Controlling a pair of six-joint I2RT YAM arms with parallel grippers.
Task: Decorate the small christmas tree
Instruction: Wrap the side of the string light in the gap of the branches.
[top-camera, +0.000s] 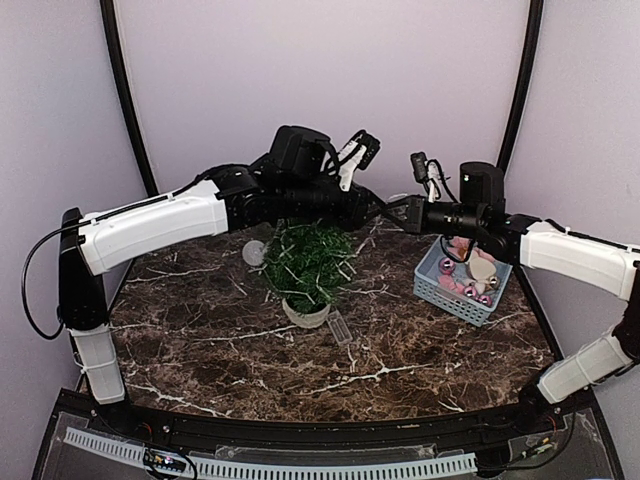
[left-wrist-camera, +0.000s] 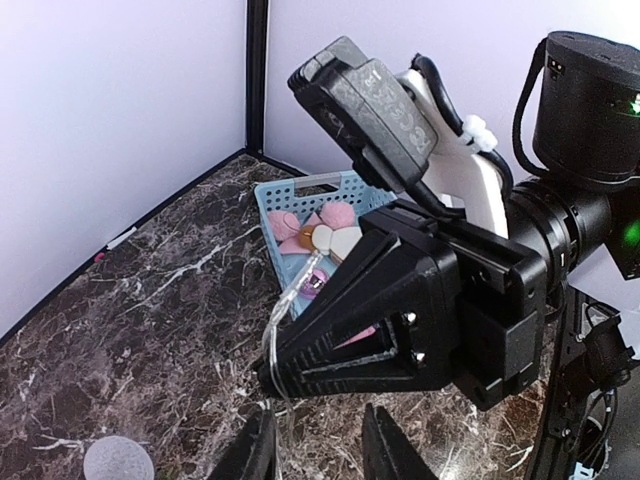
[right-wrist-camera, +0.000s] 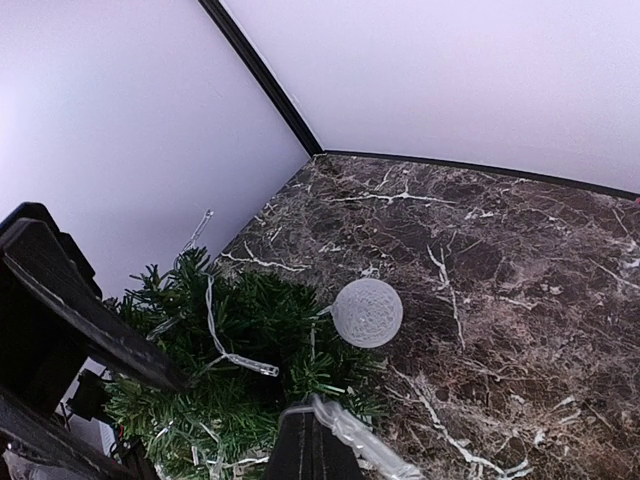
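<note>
- Pinches a clear light string (right-wrist-camera: 352, 434) between the pressed-together fingers of the right hand (right-wrist-camera: 300, 425), raised above the dark marble tabletop (top-camera: 420, 360).
- Meets the left hand (left-wrist-camera: 317, 425) almost tip to tip, just beside the right hand.
- Shows the left hand's fingers narrowly parted, with nothing visibly gripped; cannot tell whether the string hanging from the right hand's tip reaches into that gap.
- Finds the small christmas tree (top-camera: 305, 262) upright in its pale pot (top-camera: 305, 314), below both hands and on the arm-base side of them.
- Shows more of the string draped across the branches under the left hand.
- Places a white glittery bauble (right-wrist-camera: 367, 312) on the tabletop just beside the tree, beyond the tree from the right hand.
- Sets a blue basket (left-wrist-camera: 320, 188) of pink and cream ornaments (left-wrist-camera: 338, 215) beyond the right hand as seen from the left hand, beneath the right arm's wrist.
- Leaves a small clear block (top-camera: 340, 328) flat on the tabletop near the pot, well apart from both hands.
</note>
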